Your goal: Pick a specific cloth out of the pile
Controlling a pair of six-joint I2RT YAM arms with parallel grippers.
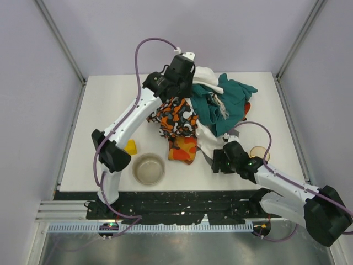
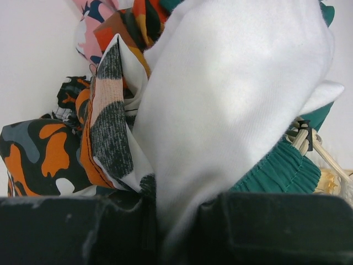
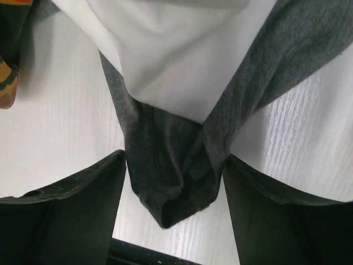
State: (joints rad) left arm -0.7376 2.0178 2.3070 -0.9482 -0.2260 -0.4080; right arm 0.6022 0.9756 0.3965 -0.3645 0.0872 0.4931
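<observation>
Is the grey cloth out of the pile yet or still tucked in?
Still in: grey cloth runs under white cloth; only its tip lies between the right gripper fingers.

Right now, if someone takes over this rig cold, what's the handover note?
Left gripper: shut on the white cloth at the far side of the pile. Not the target.
Right gripper: at the pile's near right edge, with a bunched end of the grey cloth between its fingers. It looks pinched.
Grey cloth: runs under white fabric, not yet out of the pile.
Done: target found and apparently gripped.
Left: pull the grey cloth clear. Lifting the white cloth off it will probably help.
</observation>
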